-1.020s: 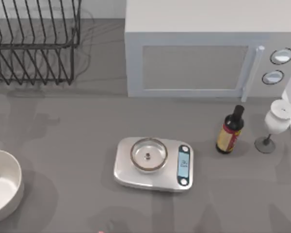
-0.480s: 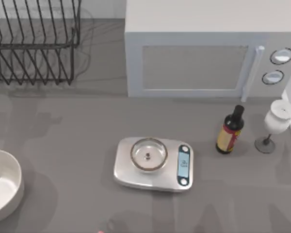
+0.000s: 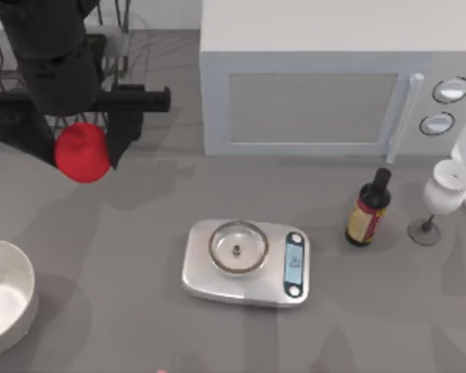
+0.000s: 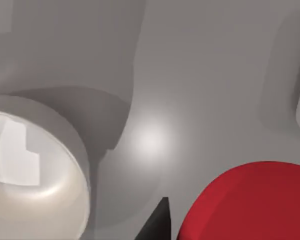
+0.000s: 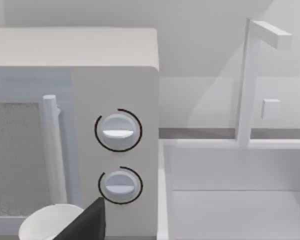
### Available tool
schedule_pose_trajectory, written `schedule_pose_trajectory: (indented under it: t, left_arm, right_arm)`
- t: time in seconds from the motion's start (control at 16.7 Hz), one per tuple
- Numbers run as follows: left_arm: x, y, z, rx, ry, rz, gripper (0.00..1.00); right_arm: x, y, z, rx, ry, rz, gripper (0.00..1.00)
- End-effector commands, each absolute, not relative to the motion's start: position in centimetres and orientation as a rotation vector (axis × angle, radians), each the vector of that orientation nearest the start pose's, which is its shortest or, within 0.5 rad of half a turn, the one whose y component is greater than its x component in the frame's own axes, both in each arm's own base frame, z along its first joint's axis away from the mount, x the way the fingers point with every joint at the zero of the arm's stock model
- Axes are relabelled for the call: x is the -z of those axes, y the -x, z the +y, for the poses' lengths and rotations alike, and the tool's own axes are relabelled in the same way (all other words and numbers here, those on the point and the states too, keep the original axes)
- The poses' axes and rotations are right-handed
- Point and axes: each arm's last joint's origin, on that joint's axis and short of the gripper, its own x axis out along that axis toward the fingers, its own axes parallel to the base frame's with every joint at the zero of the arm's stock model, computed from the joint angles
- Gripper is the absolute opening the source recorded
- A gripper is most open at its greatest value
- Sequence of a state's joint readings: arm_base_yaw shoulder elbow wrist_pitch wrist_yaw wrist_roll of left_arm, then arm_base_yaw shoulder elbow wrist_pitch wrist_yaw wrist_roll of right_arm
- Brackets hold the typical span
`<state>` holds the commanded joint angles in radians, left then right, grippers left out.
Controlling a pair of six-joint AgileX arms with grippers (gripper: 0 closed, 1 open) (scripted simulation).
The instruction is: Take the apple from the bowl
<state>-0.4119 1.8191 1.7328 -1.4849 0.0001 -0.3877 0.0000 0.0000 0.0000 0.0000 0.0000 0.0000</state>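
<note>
The red apple (image 3: 81,152) hangs in the air over the table's back left, in front of the dish rack. My left gripper (image 3: 79,144) is shut on it, with one dark finger on each side. In the left wrist view the apple (image 4: 250,202) looms close, with one dark fingertip (image 4: 157,222) beside it. The white bowl (image 3: 27,299) stands at the table's front left edge with nothing inside. It also appears in the left wrist view, where the bowl (image 4: 70,165) lies well below and apart from the apple. The right arm is parked by the microwave.
A steel scale (image 3: 245,260) sits mid-table. The microwave (image 3: 326,85) fills the back. A dark bottle (image 3: 367,210) and a wine glass (image 3: 443,198) stand at the right. The wire dish rack (image 3: 4,76) is behind the left arm. A white sink (image 5: 235,190) lies beyond the microwave.
The left arm has come into the top view at the back left, carrying the apple. Before, neither arm nor apple was visible there. The bowl and scale have not moved.
</note>
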Motion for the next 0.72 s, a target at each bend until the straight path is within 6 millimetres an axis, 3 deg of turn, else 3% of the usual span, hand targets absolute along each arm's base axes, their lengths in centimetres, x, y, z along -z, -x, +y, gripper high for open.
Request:
schedule_pose_trajectory:
  t: [0.18,0.54,0.72]
  left_arm:
    - [-27.1,-32.1,-16.8,0.016,-0.016,1.571,0.0]
    - [-26.5,-32.1,-17.0,0.015,-0.016,1.574,0.0]
    - [-23.7,-32.4,-17.1,0.014,-0.017,1.577,0.0]
  right_arm:
    - [-16.0,-10.6,-0.1,0.0,0.0,0.0,1.0]
    - [-16.0,-10.6,-0.1,0.0,0.0,0.0,1.0]
    - [-16.0,-10.6,-0.1,0.0,0.0,0.0,1.0]
